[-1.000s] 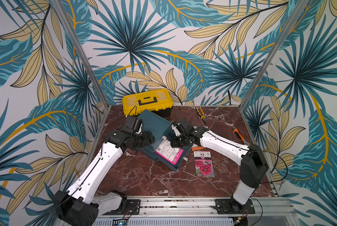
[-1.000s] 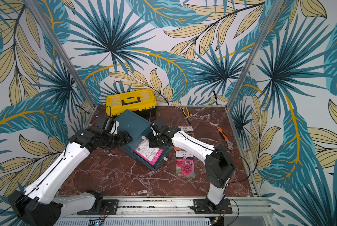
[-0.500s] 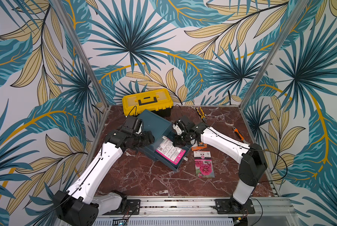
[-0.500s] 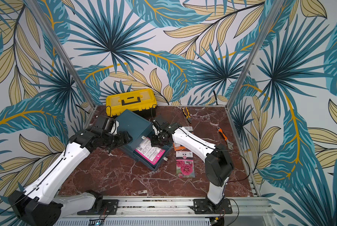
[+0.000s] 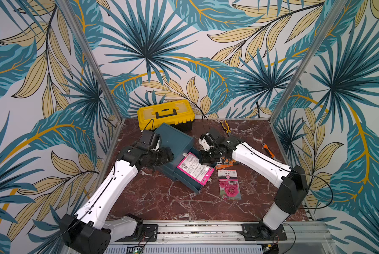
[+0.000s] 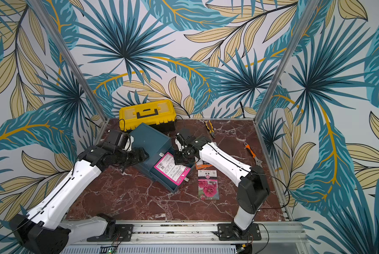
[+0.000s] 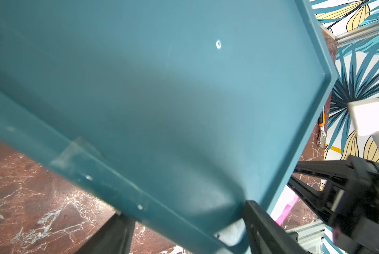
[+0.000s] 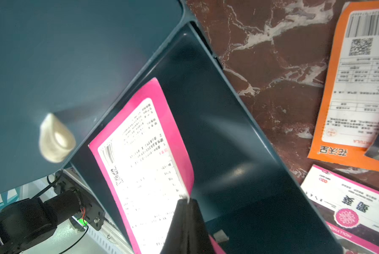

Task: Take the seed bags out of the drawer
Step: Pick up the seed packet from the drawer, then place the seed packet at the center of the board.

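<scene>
Right gripper has pulled back a touch toward its own arm, and the magenta seed bag has come with it. The bag lay flat in the drawer a second ago; now its pinched long edge is up and it curls, label side showing. The left arm hasn't budged.

And it's a proper pinch. In the right wrist view the fingertips are closed tight on the bag's long edge, nothing else between them. Over on the far side, the left gripper straddles a corner of the teal cabinet, jaws partway closed against it, holding it steady.

Here's what matters for the lift: the bag trails away from the right gripper, its long axis running along the drawer's length out to the front wall, most of it above the tray. So the pull wants to go up and back, away from the cabinet. Behind the gripper, the orange seed bag and the pink-flower seed bag lie on the table, already out. The right arm is nearer and has the job.
</scene>
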`<state>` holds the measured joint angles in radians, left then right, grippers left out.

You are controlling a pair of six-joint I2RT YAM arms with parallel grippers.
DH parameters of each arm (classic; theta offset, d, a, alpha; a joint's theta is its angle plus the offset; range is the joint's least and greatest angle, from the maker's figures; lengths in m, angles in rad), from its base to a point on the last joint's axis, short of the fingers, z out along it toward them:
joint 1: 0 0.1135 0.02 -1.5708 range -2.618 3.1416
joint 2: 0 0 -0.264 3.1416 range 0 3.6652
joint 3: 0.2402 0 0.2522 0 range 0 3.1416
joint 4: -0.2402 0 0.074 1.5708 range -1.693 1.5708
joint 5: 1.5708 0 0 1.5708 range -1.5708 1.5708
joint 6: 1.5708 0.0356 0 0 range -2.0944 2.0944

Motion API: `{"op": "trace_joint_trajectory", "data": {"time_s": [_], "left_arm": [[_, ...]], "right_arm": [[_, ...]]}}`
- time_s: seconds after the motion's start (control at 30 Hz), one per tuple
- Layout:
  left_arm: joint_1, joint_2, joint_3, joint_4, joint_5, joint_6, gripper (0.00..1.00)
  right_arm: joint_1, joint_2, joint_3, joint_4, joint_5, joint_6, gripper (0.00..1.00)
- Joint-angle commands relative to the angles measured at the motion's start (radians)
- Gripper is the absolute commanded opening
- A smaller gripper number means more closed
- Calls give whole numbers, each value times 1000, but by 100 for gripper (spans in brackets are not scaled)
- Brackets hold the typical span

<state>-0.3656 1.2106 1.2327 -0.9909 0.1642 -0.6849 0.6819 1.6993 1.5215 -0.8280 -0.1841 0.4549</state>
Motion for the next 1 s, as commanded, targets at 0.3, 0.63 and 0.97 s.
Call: {"op": "trace_joint_trajectory", "data": {"time_s": [0.3,0.63,0.97], "left_arm": [[-4,-8,-6,-28,0,14,81],[-3,-10,-5,-26,1,16,81],[-4,-10,1,-29,9,23,81]], "right_arm": [[-26,-99,-58,-100,104,-47,0],[-91,-424,-251,-83,199,15,0],[-300,-605,-538,21,242,148,0]]}}
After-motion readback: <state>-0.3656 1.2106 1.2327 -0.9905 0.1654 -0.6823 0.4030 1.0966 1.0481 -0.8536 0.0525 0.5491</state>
